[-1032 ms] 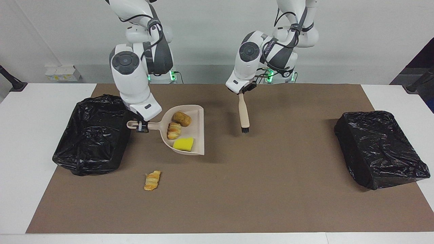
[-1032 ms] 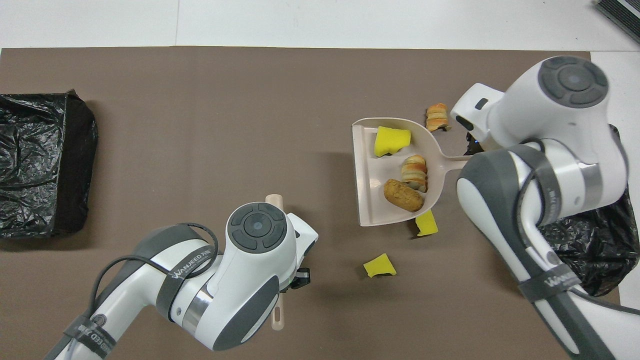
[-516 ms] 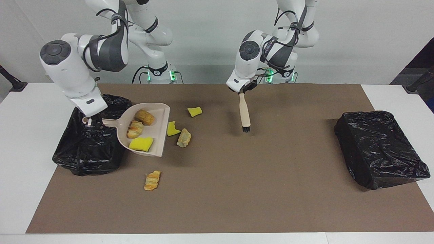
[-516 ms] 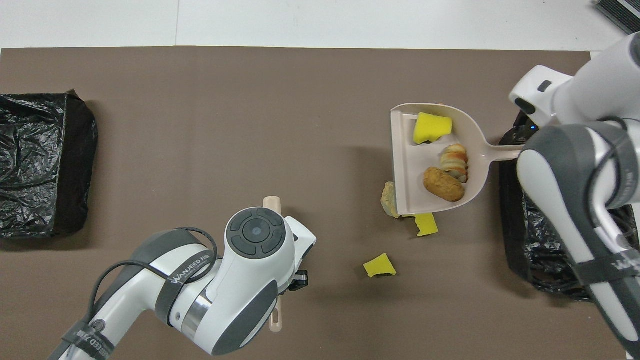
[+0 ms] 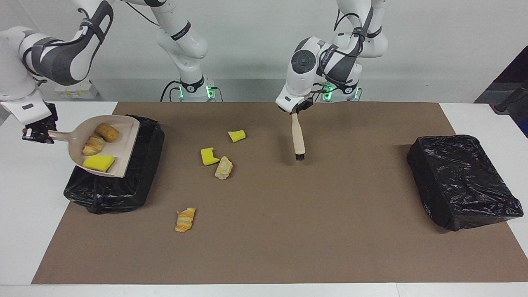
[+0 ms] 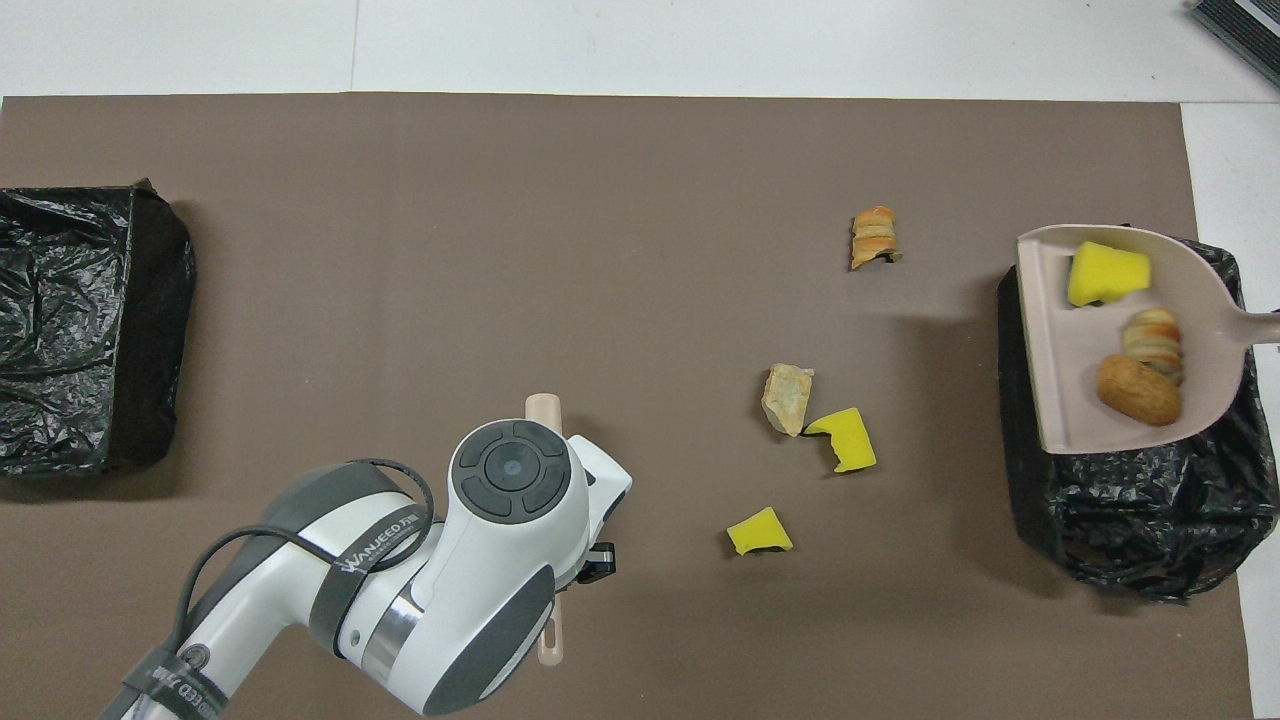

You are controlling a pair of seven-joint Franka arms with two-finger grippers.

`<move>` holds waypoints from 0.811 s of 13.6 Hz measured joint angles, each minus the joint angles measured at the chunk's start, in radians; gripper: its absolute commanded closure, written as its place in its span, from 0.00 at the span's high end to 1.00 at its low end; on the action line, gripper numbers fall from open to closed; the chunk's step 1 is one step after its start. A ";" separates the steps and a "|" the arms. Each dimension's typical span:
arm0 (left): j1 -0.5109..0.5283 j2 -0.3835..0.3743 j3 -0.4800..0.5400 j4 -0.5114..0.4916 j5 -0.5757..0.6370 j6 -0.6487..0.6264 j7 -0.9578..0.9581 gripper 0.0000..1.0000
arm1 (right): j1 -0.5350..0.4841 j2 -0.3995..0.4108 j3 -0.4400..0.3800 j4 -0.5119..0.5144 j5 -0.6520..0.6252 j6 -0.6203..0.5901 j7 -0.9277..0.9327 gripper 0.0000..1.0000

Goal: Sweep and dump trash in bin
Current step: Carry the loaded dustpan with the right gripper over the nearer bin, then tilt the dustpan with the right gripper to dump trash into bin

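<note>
Right gripper: I'm holding the dustpan by its handle, jaws clamped, over the bin.
Trash in pan: three scraps are riding inside it.
Trash on worktop: four scraps are lying loose, well apart from both jaws.
Left gripper: I'm gripping the brush, bristles down, jaws shut.

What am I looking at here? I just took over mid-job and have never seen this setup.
Two robot arms work at a table with a brown mat. One picture faces them; the other looks down from above their end. The right gripper holds a beige dustpan with three scraps over a black-lined bin. The left gripper holds a brush above the mat. Four scraps lie on the mat: two yellow sponge chunks and two pastry pieces. A second bin sits at the left arm's end.
</note>
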 measured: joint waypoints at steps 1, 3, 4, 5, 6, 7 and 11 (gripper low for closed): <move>0.000 -0.003 -0.002 -0.008 0.000 0.000 0.000 0.00 | -0.003 -0.001 0.000 -0.004 -0.046 0.006 0.000 0.00; -0.001 -0.007 -0.005 -0.024 -0.006 0.001 0.005 0.00 | -0.003 -0.005 0.004 -0.031 -0.123 0.045 0.030 0.00; -0.001 -0.007 -0.005 -0.028 -0.019 0.001 0.025 0.00 | 0.000 -0.007 0.006 -0.052 -0.157 0.060 0.067 0.00; -0.001 -0.008 -0.005 -0.031 -0.043 0.001 0.054 0.00 | 0.006 -0.010 0.009 -0.075 -0.188 0.070 0.111 0.00; -0.001 -0.009 -0.005 -0.034 -0.060 0.001 0.071 0.00 | 0.019 -0.013 0.010 -0.095 -0.214 0.074 0.151 0.00; -0.001 -0.015 -0.006 -0.043 -0.069 0.001 0.081 0.00 | 0.041 -0.017 0.012 -0.114 -0.246 0.074 0.193 0.00; -0.001 -0.056 -0.005 -0.091 -0.133 0.012 0.090 0.00 | 0.134 -0.034 0.014 -0.175 -0.388 0.055 0.313 0.00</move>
